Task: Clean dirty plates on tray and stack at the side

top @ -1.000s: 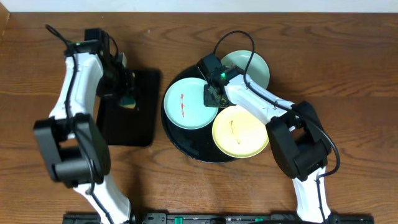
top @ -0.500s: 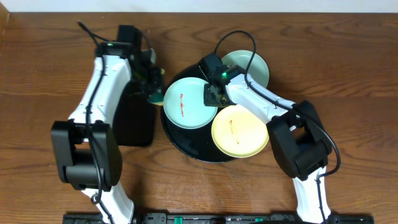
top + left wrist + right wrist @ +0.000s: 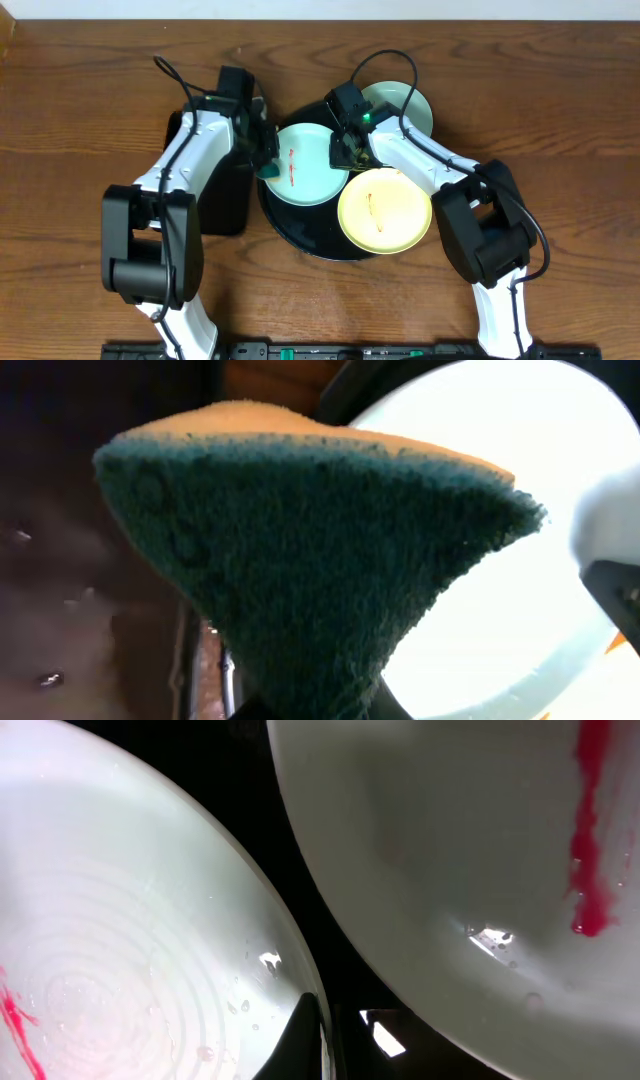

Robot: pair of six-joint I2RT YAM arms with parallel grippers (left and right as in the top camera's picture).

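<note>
A round black tray (image 3: pixel 300 235) carries a mint-blue plate (image 3: pixel 305 170) with a red smear and a pale yellow plate (image 3: pixel 385 212) with a red smear. A second mint-blue plate (image 3: pixel 405 108) lies at the tray's back right edge. My left gripper (image 3: pixel 265 160) is shut on a blue-green sponge (image 3: pixel 320 560) at the smeared mint plate's left rim. My right gripper (image 3: pixel 343 152) is shut on that plate's right rim; in the right wrist view one dark finger (image 3: pixel 303 1040) lies on the rim of the plate (image 3: pixel 130 920), with the second mint plate beside it.
A rectangular black tray (image 3: pixel 215 200) lies left of the round tray, under the left arm. The wooden table (image 3: pixel 560 120) extends to both sides. Both arm bases stand at the near edge.
My left arm has swung right from the rectangular tray, carrying the sponge to the mint plate's left rim. My right gripper has stayed on the plate's right rim.
</note>
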